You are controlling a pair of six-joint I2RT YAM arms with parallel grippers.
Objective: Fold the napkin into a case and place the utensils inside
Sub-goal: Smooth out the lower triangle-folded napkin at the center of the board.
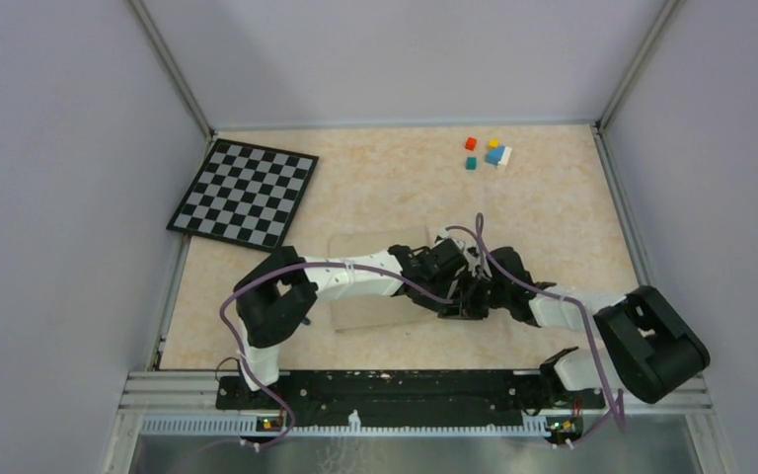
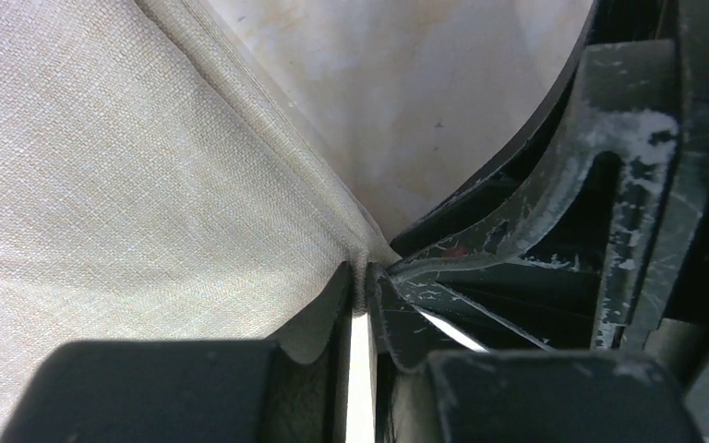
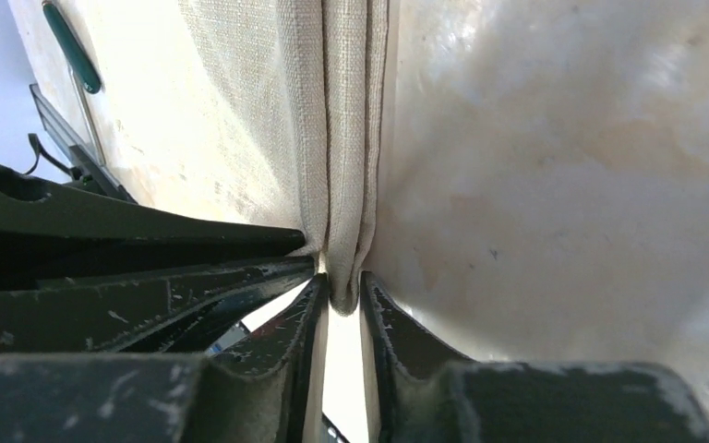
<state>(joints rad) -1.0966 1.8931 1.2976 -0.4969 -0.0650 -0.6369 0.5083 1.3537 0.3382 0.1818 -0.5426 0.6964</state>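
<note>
- Right jaws, narrow, pinched the napkin (image 3: 332, 138) by its layered folded edge, which ran straight away from them.
- Left jaws, equally narrow, held a corner of the same cloth close beside; the sheet spread to their left over the table (image 2: 406, 111).
- Farther off, a teal-handled utensil (image 3: 72, 46) lay on the table beyond the cloth, not yet inside.

Shows the right gripper (image 3: 340, 295) at bottom centre, fingertips pinched on a layered fold of the napkin (image 3: 231, 111) running straight up the frame. Places bare tabletop (image 3: 563, 185) right of the fold, a teal-handled utensil (image 3: 72, 48) top left, and scuffed black machine parts (image 3: 102, 268) lower left.
</note>
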